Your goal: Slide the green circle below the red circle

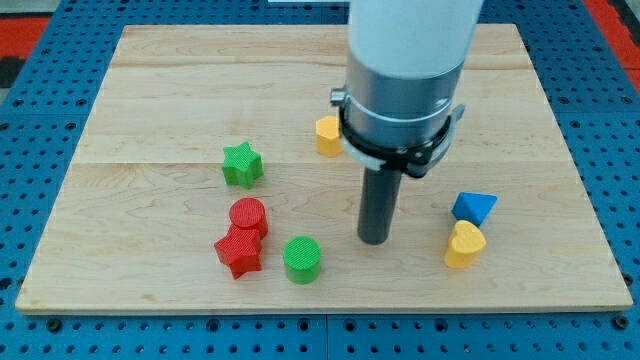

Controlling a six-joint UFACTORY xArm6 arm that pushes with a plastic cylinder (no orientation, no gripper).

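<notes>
The green circle (pixel 301 259) lies on the wooden board near the view's bottom, just right of and slightly below the red circle (pixel 248 216). A red star (pixel 238 251) touches the red circle from below, with the green circle at its right side. My tip (pixel 374 239) rests on the board to the right of the green circle, a short gap away and a little higher in the view. It touches no block.
A green star (pixel 242 165) sits up and left of the red circle. A yellow block (pixel 328 136) lies by the arm's left. A blue triangle (pixel 473 208) and a yellow heart (pixel 464 245) lie at the right. The board's bottom edge (pixel 320 305) is near.
</notes>
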